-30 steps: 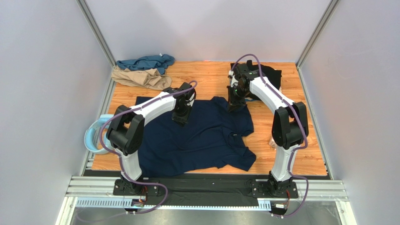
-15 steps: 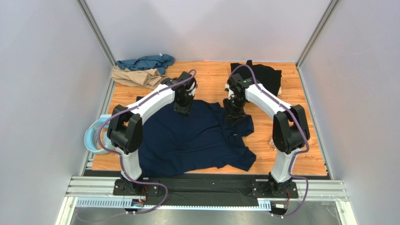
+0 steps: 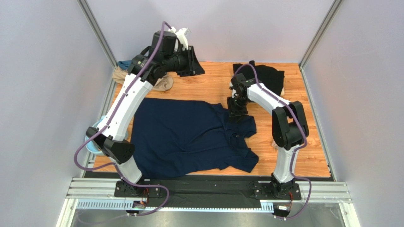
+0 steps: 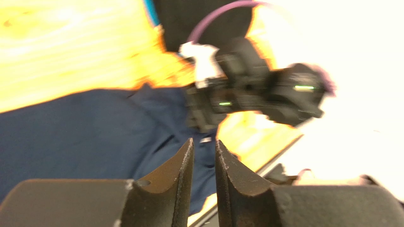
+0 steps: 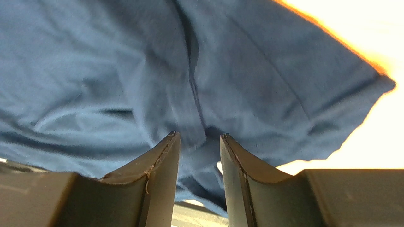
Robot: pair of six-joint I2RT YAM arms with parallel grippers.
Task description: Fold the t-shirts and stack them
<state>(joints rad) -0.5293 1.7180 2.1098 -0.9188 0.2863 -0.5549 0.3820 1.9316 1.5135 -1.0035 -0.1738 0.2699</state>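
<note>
Off navy shirt (image 3: pixel 189 137) now: left hand (image 3: pixel 196 64)

- Navy t-shirt (image 3: pixel 189 137): dark blue and spread mostly flat, collar toward its right side. Its far sleeve lies rumpled directly under the right gripper (image 3: pixel 235 112), and the body stretches away to that gripper's left.
- Black t-shirt (image 3: pixel 268 75): a loose heap just beyond the right gripper.
- Tan t-shirt (image 3: pixel 165 84): crumpled, below and left of the left gripper (image 3: pixel 197 64), partly hidden.
- Teal t-shirt (image 3: pixel 124 64): only a scrap shows, far left of the left gripper.
</note>
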